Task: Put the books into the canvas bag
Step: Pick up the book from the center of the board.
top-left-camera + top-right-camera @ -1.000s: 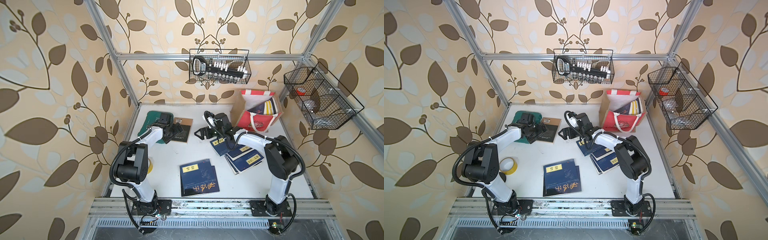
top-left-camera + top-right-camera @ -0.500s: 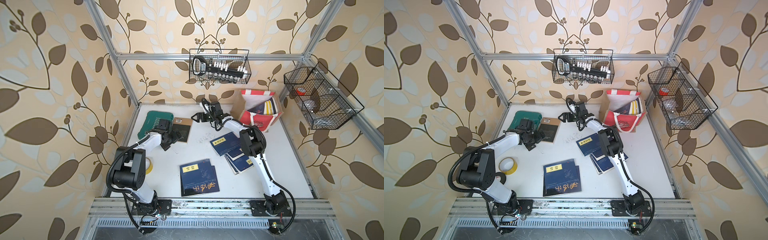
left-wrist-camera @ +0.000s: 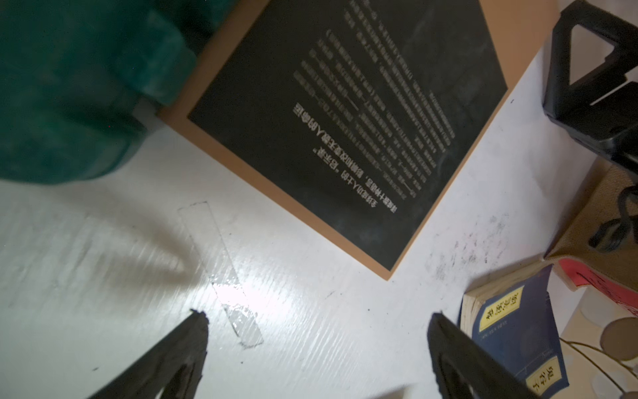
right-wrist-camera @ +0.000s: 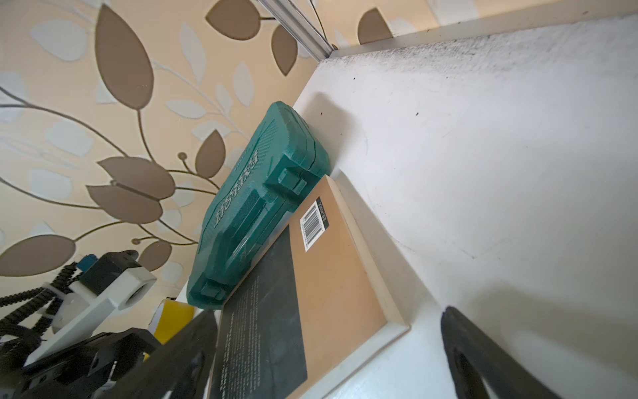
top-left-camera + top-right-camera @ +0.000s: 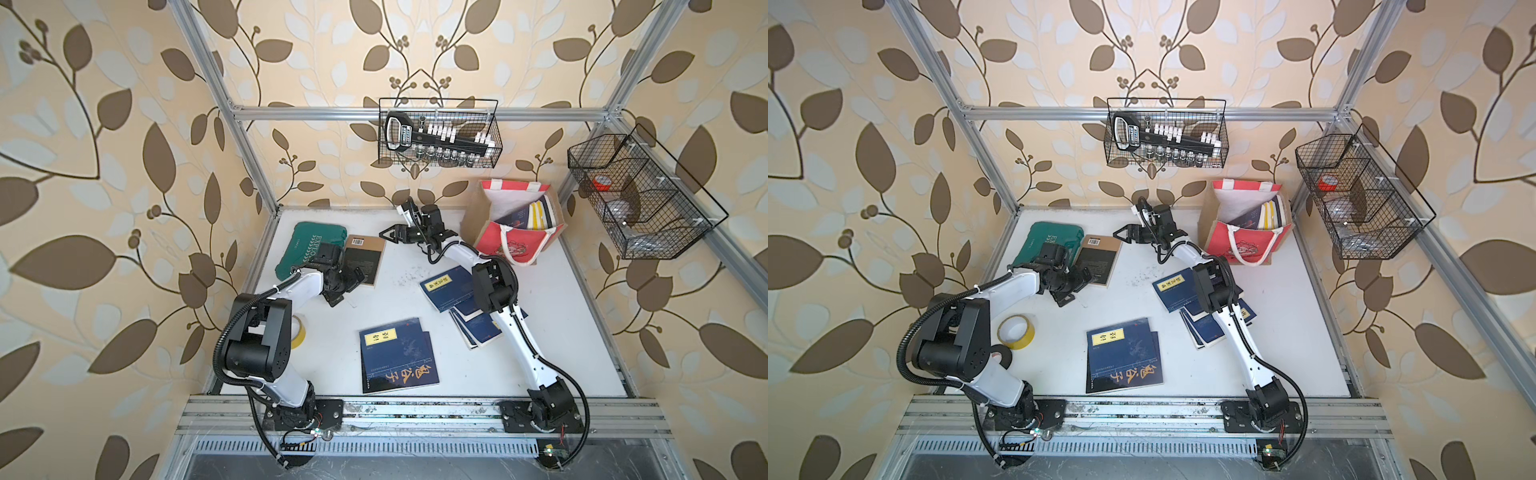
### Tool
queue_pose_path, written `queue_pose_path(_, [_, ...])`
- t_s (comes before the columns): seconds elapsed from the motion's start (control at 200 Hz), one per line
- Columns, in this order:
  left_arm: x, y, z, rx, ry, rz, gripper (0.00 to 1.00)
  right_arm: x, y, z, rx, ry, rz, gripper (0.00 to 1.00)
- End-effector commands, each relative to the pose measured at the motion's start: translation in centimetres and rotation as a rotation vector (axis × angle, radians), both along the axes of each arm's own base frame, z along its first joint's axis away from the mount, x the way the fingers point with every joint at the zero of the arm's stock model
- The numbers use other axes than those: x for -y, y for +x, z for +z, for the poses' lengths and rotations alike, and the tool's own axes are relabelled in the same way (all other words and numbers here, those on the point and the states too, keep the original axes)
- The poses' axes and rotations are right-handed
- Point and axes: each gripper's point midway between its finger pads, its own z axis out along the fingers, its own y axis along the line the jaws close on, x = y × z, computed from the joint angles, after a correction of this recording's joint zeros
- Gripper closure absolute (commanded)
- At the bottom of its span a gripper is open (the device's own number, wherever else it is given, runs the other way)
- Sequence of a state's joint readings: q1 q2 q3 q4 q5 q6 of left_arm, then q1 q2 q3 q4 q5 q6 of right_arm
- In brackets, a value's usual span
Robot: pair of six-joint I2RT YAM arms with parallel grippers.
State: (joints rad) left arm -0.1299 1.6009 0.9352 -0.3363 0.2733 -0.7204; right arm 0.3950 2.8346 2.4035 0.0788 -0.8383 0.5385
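Your left pincer (image 3: 317, 313) and right pincer (image 4: 328, 311) both gape wide, holding nothing, near opposite ends of the black-and-tan book (image 5: 368, 257) on the counter (image 5: 374, 299); navy books (image 5: 397, 353) lie loose nearby; others stand in the canvas bag (image 5: 511, 245).

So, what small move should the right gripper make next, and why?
Probably ease the right gripper forward to straddle the corner of the black book: its jaws stand open and empty, that corner lies just ahead, and the book is outside the bag.
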Motion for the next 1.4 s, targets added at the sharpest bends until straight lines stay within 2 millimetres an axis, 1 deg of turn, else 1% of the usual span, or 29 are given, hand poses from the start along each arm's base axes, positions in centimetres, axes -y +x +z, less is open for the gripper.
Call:
queue_pose_path(0.0, [0.2,0.3,0.3,0.026,-0.005,-0.018,0.01,-1.2,-1.0,-1.4,-0.042,0.043,0.061,0.02])
queue_pose_path(0.12, [0.3,0.2,-0.2,0.016,-0.013,-0.015,0.01,-2.4,-2.4,-1.1,-0.038,0.055,0.121,0.02])
queue_pose_path(0.275, [0.6,0.3,-0.8,0.011,-0.033,-0.016,0.01,-2.8,-3.9,-0.9,-0.043,0.054,0.175,0.02])
queue_pose_path(0.34, [0.9,0.4,-1.0,0.007,-0.045,-0.026,0.01,-2.5,-4.7,-1.1,-0.05,0.042,0.196,0.02])
queue_pose_path(0.42, [0.8,0.3,-1.4,-0.001,-0.044,-0.025,0.01,-1.8,-5.8,-0.8,-0.047,0.025,0.216,0.02])
queue_pose_path(0.545, [0.7,0.2,-1.6,0.0,-0.04,-0.02,0.01,-1.1,-8.3,0.0,-0.024,0.013,0.271,0.02])
queue_pose_path(0.585, [0.8,0.1,-1.7,-0.004,-0.043,-0.019,0.01,-0.9,-9.1,0.0,-0.027,0.011,0.286,0.03])
queue_pose_path(0.595, [0.8,0.1,-1.7,-0.003,-0.043,-0.019,0.01,-0.9,-9.2,0.3,-0.018,0.011,0.288,0.03])
queue_pose_path(0.625, [0.8,0.1,-1.7,0.0,-0.044,-0.02,0.01,-0.6,-9.7,0.1,-0.024,0.004,0.294,0.04])
queue_pose_path(0.77, [0.8,0.0,-1.8,0.001,-0.047,-0.019,0.01,0.1,-11.7,0.4,-0.018,-0.006,0.312,0.06])
queue_pose_path(0.835, [0.9,-0.1,-1.7,0.002,-0.053,-0.021,0.01,0.6,-11.3,0.5,0.002,-0.047,0.26,0.07])
queue_pose_path(0.9, [0.9,-0.3,-1.4,0.01,-0.055,-0.022,0.01,1.2,-10.1,0.8,0.033,-0.088,0.195,0.06])
queue_pose_path(1.005, [0.8,-0.5,-1.1,0.016,-0.051,-0.022,0.01,1.7,-6.7,1.3,0.069,-0.165,0.087,0.03])
queue_pose_path(1.03, [0.7,-0.6,-1.0,0.017,-0.05,-0.022,0.01,1.8,-6.1,0.9,0.067,-0.188,0.066,0.03])
queue_pose_path(1.075, [0.7,-0.8,-0.8,0.019,-0.048,-0.024,0.01,1.9,-4.5,1.0,0.081,-0.214,0.029,0.02])
queue_pose_path(1.135, [0.7,-1.0,-0.6,0.024,-0.048,-0.024,0.01,1.6,-3.1,0.9,0.088,-0.228,0.014,0.01])
queue_pose_path(1.165, [0.7,-1.1,-0.5,0.026,-0.05,-0.023,0.01,1.5,-2.5,0.5,0.084,-0.234,0.008,0.02])
queue_pose_path(1.265, [0.8,-1.4,-0.2,0.032,-0.058,-0.025,0.01,0.9,-1.1,0.1,0.104,-0.216,0.0,0.02])
queue_pose_path(1.395, [0.8,-1.8,-0.1,0.032,-0.061,-0.03,0.01,0.0,-0.7,0.0,0.138,-0.139,0.013,0.02])
